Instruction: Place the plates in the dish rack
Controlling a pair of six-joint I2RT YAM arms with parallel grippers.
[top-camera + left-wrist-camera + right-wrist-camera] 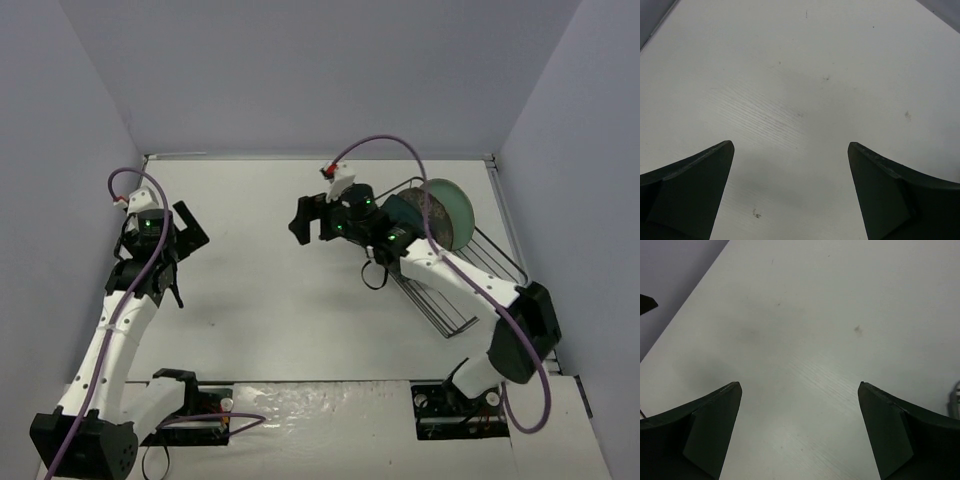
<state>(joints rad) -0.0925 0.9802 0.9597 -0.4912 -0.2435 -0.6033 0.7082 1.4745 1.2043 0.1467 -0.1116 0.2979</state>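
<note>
The left hand [790, 146] and the right hand [800, 385] both hung wide open and empty over the bare bench [270, 300]. Beyond the right hand, a mint-green plate [447, 212] stood upright in the dish rack [447, 322].

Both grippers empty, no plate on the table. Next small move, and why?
Probably draw the right gripper back toward its base: it is open over bare table, the mint-green plate and dark teal plate stand in the dish rack, and a third, brown speckled one stands between them.
</note>
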